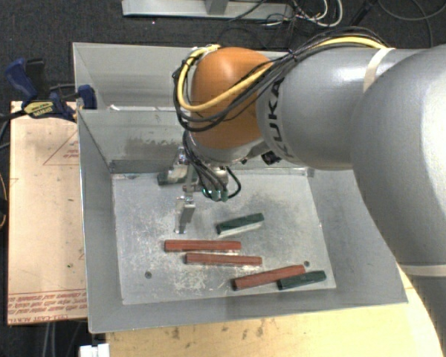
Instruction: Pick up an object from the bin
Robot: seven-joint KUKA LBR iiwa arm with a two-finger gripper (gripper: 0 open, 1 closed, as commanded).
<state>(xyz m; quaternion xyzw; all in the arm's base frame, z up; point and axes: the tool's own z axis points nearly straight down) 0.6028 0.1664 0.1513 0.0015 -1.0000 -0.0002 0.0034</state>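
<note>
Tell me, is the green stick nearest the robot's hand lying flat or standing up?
Lying flat: the dark green stick rests lengthwise on the bin floor, beside the hand and apart from it.

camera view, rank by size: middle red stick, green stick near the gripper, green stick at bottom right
1. middle red stick, clearly largest
2. green stick near the gripper and bottom-right green stick look alike; no order
</note>
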